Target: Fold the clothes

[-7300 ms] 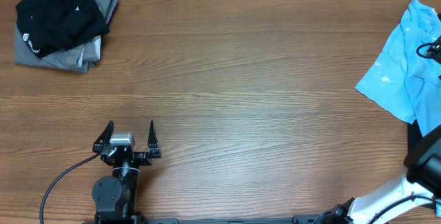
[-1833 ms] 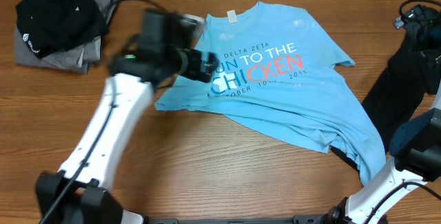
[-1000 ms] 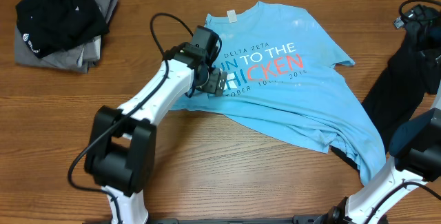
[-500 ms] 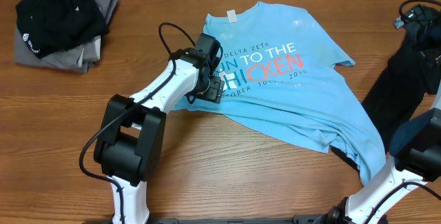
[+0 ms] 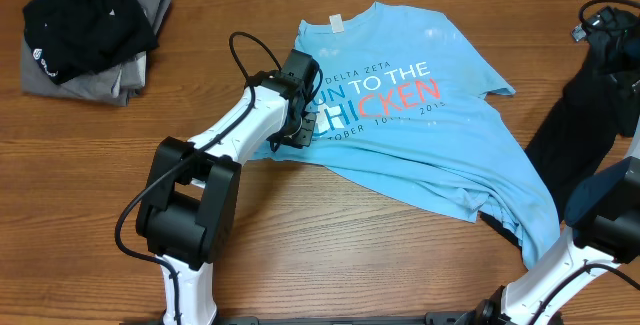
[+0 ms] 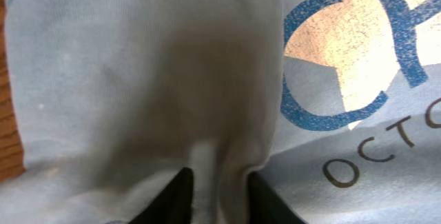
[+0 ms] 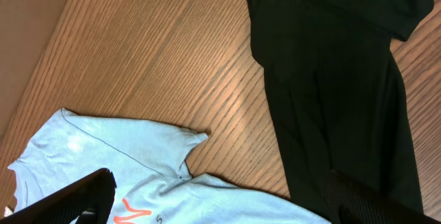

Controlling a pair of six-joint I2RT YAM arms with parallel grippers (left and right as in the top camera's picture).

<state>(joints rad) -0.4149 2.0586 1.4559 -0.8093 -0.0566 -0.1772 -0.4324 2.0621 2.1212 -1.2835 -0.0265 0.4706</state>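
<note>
Pinching the blue T-shirt (image 5: pixel 420 135) at its left sleeve (image 5: pixel 262 147): the left gripper (image 5: pixel 303 128) is down on the cloth just beside the lettering (image 5: pixel 385 90). In the left wrist view a ridge of sleeve fabric rises between the two black fingers (image 6: pixel 180 191), so the jaws look clenched on the T-shirt. The T-shirt lies print up in the middle of the table (image 5: pixel 350 255), collar toward the far edge. It is roughly spread, but the lower hem is rumpled and trails off toward the near right corner.

The right gripper (image 7: pixel 217 182) hangs high over the right side with its jaws released and wide apart, holding nothing. Below it are a sleeve tip of the T-shirt and a black garment (image 7: pixel 331 79), which lies loose at the right edge, partly under the T-shirt. A pile of black and grey clothes (image 5: pixel 85 30) sits at the far left corner, well apart from the action.

Step, as judged: either the first sleeve fold or a last flattening tug, and I can't tell which. The task is early, with nothing on the T-shirt folded yet.

The next move probably calls for lifting the sleeve only a little and carrying it inward over the print, then letting go flat. The rumpled hem likely needs smoothing too, perhaps by the right arm. The risk is dragging the whole T-shirt rather than folding it.
</note>
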